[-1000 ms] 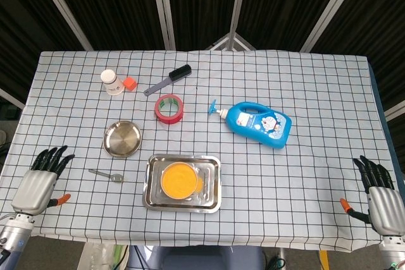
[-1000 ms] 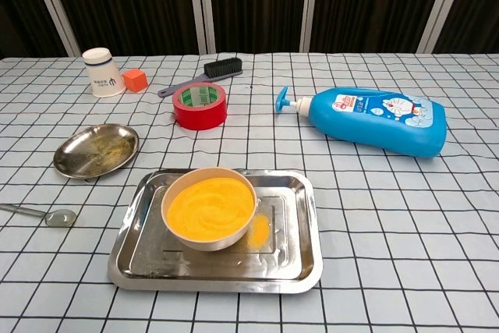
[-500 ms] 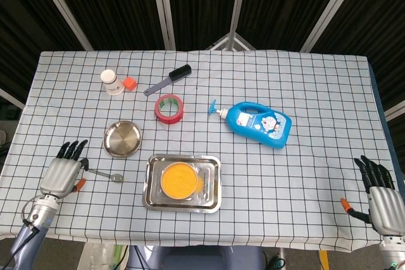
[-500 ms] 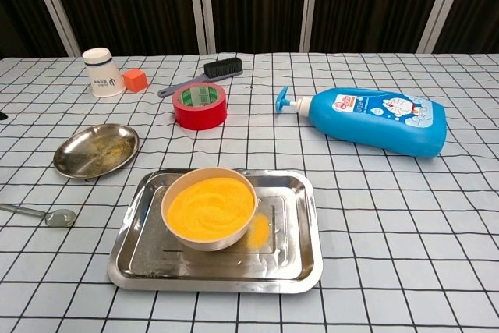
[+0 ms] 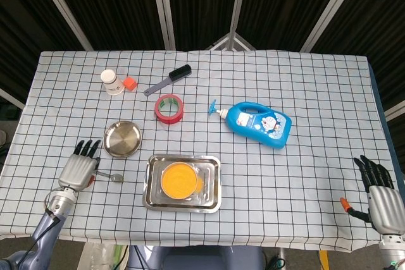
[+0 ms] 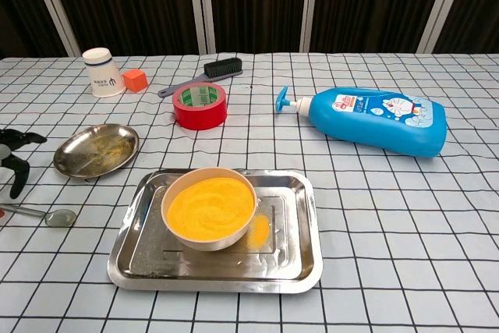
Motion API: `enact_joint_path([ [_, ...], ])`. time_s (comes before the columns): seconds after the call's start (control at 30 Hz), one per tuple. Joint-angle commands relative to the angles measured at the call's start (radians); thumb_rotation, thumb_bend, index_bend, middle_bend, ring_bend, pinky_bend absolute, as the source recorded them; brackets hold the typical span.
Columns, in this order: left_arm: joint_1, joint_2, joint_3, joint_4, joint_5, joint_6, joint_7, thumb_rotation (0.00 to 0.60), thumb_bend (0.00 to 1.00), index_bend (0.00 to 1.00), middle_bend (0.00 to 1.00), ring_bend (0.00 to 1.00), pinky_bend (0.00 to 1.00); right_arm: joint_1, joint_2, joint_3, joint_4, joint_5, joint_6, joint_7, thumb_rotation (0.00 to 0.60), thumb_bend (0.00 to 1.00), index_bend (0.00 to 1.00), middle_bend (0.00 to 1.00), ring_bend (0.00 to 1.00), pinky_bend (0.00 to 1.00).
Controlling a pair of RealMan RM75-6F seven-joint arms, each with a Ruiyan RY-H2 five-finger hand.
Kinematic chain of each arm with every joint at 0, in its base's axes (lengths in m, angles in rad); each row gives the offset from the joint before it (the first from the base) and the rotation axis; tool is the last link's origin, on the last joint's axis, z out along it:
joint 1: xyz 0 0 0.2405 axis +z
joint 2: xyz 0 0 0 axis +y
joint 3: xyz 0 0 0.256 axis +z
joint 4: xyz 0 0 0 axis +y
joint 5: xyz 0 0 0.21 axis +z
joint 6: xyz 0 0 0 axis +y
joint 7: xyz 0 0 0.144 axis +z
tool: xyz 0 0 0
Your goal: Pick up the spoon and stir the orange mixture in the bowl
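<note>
A small metal spoon [image 5: 112, 177] [image 6: 47, 215] lies flat on the checked cloth, left of the steel tray [image 5: 214, 202] [image 6: 308, 263]. In the tray stands a bowl of orange mixture [image 5: 179, 179] [image 6: 210, 207]. My left hand [image 5: 79, 169] [image 6: 12, 158] hovers over the spoon's handle end with fingers spread, holding nothing. My right hand [image 5: 381, 196] is far off at the table's front right corner, fingers apart and empty; the chest view does not show it.
A round steel dish [image 5: 122, 138] [image 6: 97, 150] sits just behind the spoon. Farther back are a red tape roll [image 5: 169, 108] [image 6: 199, 104], a brush [image 5: 168, 79], a white cup [image 5: 111, 81], an orange block [image 5: 130, 83] and a blue pump bottle [image 5: 260, 122] [image 6: 374, 118].
My left hand has moved right and forward from the table's left edge to over the spoon's handle. The right hand, spoon and bowl have not moved.
</note>
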Motion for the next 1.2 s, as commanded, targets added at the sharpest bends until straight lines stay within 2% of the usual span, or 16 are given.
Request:
enact_joint_path([
  [0.03, -0.007, -0.012, 0.0, 0.012, -0.005, -0.006, 0.0, 0.6, 0.42, 0.51, 0.0, 0.0, 0.03, 0.001, -0.001, 0.001, 0.0, 0.001, -0.001, -0.001, 0.6, 0.31, 0.0, 0.0, 0.0, 0.0],
  [0.33, -0.02, -0.045, 0.001, 0.035, -0.012, -0.005, -0.004, 0.6, 0.47, 0.52, 0.0, 0.0, 0.03, 0.002, -0.001, 0.003, -0.001, 0.007, -0.004, 0.0, 0.6, 0.31, 0.0, 0.0, 0.0, 0.0],
  [0.9, -0.028, -0.049, 0.014, 0.035, -0.04, -0.003, 0.004, 0.6, 0.48, 0.52, 0.0, 0.0, 0.03, 0.001, 0.0, 0.002, -0.002, 0.005, -0.002, 0.002, 0.6, 0.31, 0.0, 0.0, 0.0, 0.0],
  [1.2, -0.03, -0.05, 0.023, 0.037, -0.044, 0.004, 0.0, 0.6, 0.52, 0.54, 0.0, 0.0, 0.03, 0.0, 0.0, 0.003, -0.001, 0.003, 0.0, 0.004, 0.6, 0.31, 0.0, 0.0, 0.0, 0.0],
])
